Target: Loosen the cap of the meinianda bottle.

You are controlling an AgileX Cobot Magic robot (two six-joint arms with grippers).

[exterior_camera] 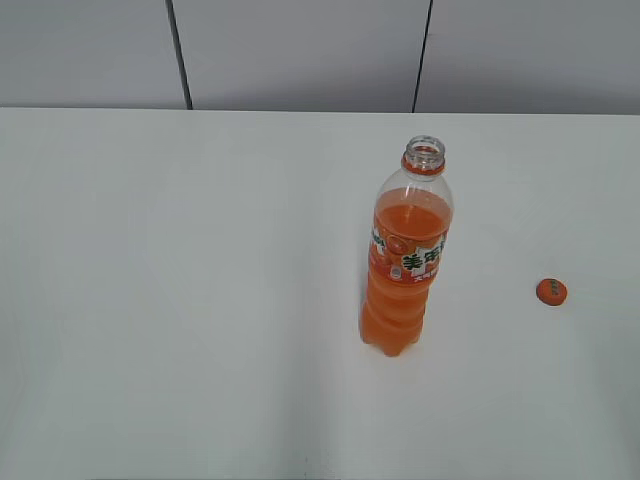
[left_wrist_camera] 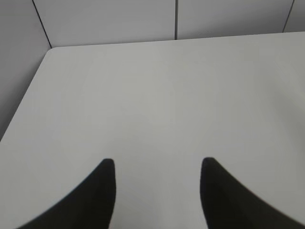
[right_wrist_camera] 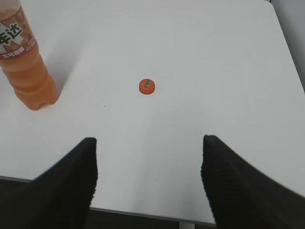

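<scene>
Both grippers, left (left_wrist_camera: 157,164) and right (right_wrist_camera: 148,143), were wide and empty; you risked tipping the uncapped meinianda bottle (exterior_camera: 404,262), cap (exterior_camera: 551,291) lying apart.

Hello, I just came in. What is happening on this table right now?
Nothing is being held. The bottle stands upright and open on the white table. Its cap is already off and lies apart, to the right. The left gripper and right gripper are both open and empty.

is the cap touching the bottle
Apart. The exterior view shows the cap lying on the table to the right of the upright bottle, bare tabletop between them; the bottle's mouth is open.
</scene>
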